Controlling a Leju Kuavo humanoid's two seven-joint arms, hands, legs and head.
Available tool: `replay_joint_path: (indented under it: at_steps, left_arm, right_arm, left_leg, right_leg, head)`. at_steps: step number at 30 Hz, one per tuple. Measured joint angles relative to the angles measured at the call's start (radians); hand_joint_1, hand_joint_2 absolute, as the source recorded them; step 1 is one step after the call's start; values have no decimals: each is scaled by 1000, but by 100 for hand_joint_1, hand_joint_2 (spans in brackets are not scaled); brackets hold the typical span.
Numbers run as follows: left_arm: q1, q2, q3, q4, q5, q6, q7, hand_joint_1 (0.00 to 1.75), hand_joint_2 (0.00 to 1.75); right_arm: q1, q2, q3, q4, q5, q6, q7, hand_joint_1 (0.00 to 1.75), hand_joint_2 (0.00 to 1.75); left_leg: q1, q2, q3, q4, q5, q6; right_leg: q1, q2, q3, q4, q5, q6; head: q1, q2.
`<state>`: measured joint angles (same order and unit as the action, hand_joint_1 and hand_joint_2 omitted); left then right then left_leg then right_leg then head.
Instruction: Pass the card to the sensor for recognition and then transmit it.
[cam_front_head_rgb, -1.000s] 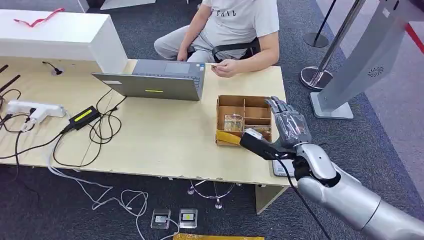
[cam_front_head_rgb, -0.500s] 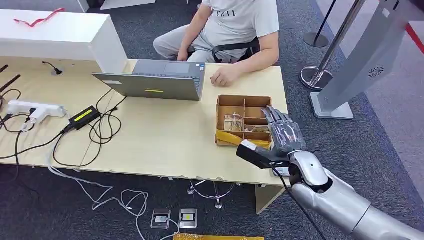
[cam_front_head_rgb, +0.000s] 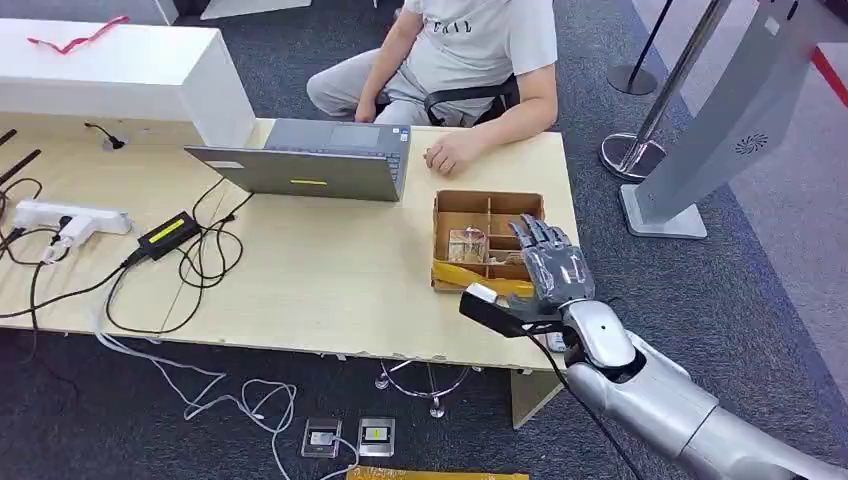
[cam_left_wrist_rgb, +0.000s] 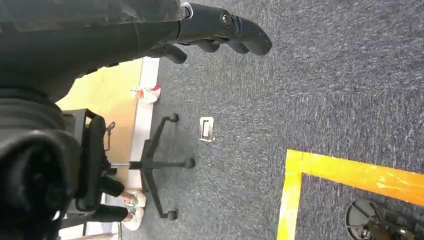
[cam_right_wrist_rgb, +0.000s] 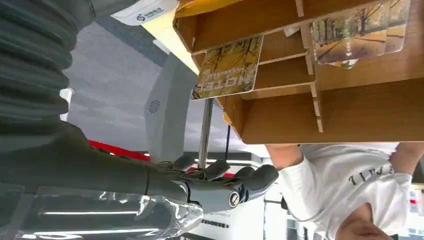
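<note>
A wooden compartment box (cam_front_head_rgb: 488, 199) stands on the table's right part. It holds cards with an autumn tree picture: one upright (cam_front_head_rgb: 466, 245); yellow tape runs along the front (cam_front_head_rgb: 495, 283). My right hand (cam_front_head_rgb: 545, 268) hovers over the box's right front corner with its fingers spread and nothing in it. From the right wrist, the box (cam_right_wrist_rgb: 350, 110) is close, with one card (cam_right_wrist_rgb: 229, 67) leaning in a compartment and another card (cam_right_wrist_rgb: 360, 30) beside it; the fingers (cam_right_wrist_rgb: 225, 187) are held out beyond them. My left hand (cam_left_wrist_rgb: 220, 27) hangs over the carpet and holds nothing.
A person (cam_front_head_rgb: 480, 50) sits behind the table, one hand (cam_front_head_rgb: 450, 155) resting near the box. A grey laptop (cam_front_head_rgb: 320, 160), a power strip (cam_front_head_rgb: 60, 218) and cables lie to the left. A white flat device (cam_front_head_rgb: 553, 342) lies under my forearm. A slanted grey stand (cam_front_head_rgb: 720, 130) rises at right.
My right hand has moved left and over the box's right side. The person's hand, which held a small card up, now rests on the table.
</note>
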<state>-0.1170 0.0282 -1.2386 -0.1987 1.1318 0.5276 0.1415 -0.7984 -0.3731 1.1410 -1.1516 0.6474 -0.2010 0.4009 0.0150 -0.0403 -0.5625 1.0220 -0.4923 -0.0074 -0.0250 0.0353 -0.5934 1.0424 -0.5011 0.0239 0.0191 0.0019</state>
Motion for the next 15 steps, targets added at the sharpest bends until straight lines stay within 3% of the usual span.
replay_joint_path:
  at_steps: [15]
  left_arm:
    - [0,4,0,0,0,-23,-1,0,0]
  right_arm:
    - [-12,35,-27,98,11,7,1,0,175]
  left_leg:
    - [0,0,0,0,0,0]
  right_leg:
    - [0,0,0,0,0,0]
  head:
    - [0,0]
